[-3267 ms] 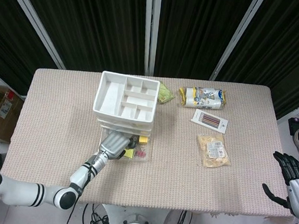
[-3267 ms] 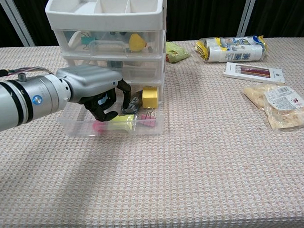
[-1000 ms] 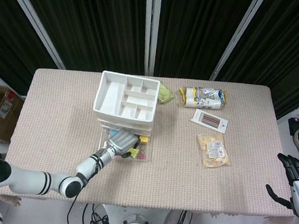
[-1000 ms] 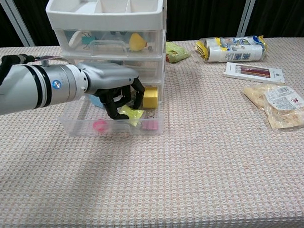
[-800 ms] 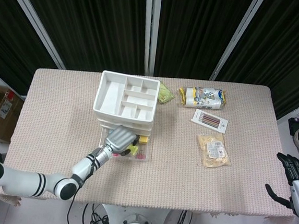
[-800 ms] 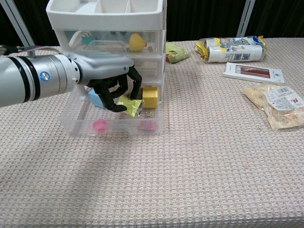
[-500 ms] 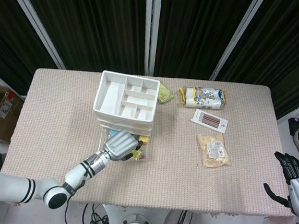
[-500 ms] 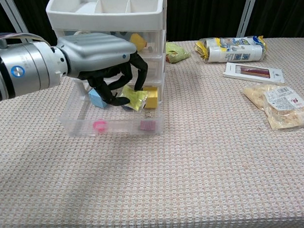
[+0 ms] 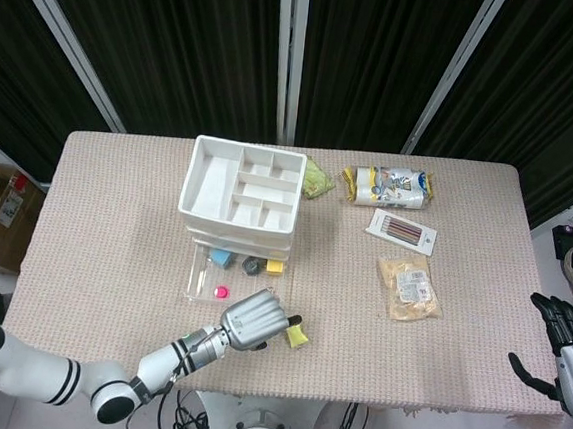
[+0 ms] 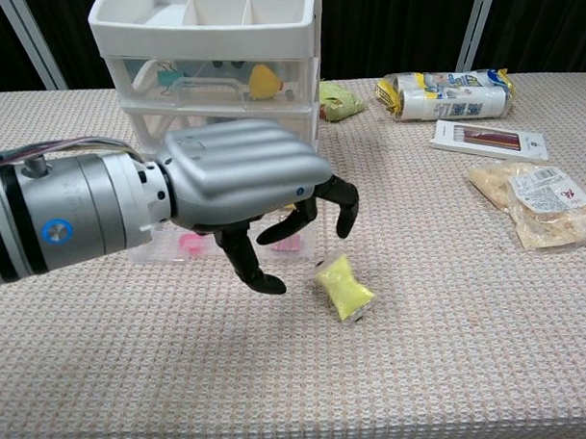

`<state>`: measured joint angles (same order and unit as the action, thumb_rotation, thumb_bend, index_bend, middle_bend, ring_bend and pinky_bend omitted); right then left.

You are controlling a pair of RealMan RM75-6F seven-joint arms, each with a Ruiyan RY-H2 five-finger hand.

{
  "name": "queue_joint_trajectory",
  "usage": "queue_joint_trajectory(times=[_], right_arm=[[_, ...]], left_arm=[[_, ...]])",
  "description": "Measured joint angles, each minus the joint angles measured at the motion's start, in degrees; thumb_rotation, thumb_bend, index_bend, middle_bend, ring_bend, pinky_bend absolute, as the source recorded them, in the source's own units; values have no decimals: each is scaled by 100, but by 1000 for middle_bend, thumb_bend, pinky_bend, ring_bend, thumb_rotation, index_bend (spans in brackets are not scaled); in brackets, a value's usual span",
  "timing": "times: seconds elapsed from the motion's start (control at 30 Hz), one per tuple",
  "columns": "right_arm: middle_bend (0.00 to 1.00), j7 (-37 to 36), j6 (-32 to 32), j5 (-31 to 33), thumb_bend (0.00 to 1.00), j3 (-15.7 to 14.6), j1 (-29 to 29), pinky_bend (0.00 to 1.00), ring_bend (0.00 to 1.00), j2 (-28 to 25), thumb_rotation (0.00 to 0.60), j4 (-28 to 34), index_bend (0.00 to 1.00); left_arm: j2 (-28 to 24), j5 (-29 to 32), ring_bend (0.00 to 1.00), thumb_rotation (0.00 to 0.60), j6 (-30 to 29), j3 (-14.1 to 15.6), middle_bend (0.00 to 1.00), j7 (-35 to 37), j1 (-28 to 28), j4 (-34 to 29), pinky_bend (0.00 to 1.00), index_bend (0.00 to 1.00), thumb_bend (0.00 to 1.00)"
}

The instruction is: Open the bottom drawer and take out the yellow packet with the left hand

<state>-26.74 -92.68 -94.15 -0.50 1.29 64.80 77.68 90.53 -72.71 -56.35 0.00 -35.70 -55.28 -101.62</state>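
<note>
The small crinkled yellow plastic packet [image 10: 343, 286] lies on the woven beige desk [image 10: 452, 349], just beside the silver-shelled left hand [image 10: 244, 187], whose dark fingers hang loosely spread, holding nothing. Both views show the clear bottom drawer open, and only the head view shows the right hand [image 9: 564, 349] spread.

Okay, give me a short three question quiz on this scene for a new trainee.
1. True or false: the left hand grips the yellow packet.
2. Where does the yellow packet lie? A) in the bottom drawer B) on the table in front of the drawer C) beside the snack bag
3. Fill in: the bottom drawer stands ____.

Key: 1 false; 2 B; 3 open
</note>
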Motion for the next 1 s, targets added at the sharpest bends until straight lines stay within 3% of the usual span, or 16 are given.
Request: queue_joint_trajectory(times=[0.23, 0.57, 0.67, 0.83, 1.0], right_arm=[[87, -23, -5, -51, 213, 11, 38, 11, 0, -8, 600, 9, 0], [87, -119, 41, -54, 213, 34, 99, 11, 0, 21, 600, -81, 0], [87, -166, 78, -58, 213, 34, 128, 11, 0, 43, 600, -115, 0], [74, -192, 85, -80, 214, 45, 168, 11, 0, 69, 600, -160, 0], [63, -131, 83, -97, 216, 53, 193, 10, 0, 93, 600, -160, 0]], left_arm=[[-253, -63, 724, 600, -694, -71, 624, 148, 444, -219, 999, 284, 26], [-1301, -10, 650, 600, -2401, 346, 608, 1214, 2211, -590, 838, 402, 0], [-1565, 192, 597, 600, -2841, 413, 583, 1677, 2744, -511, 727, 404, 0], [-1901, 497, 311, 600, -3155, 460, 335, 2370, 3410, 21, 323, 275, 0], [-2017, 326, 275, 600, -3594, 547, 288, 2575, 3933, 832, 285, 263, 0]])
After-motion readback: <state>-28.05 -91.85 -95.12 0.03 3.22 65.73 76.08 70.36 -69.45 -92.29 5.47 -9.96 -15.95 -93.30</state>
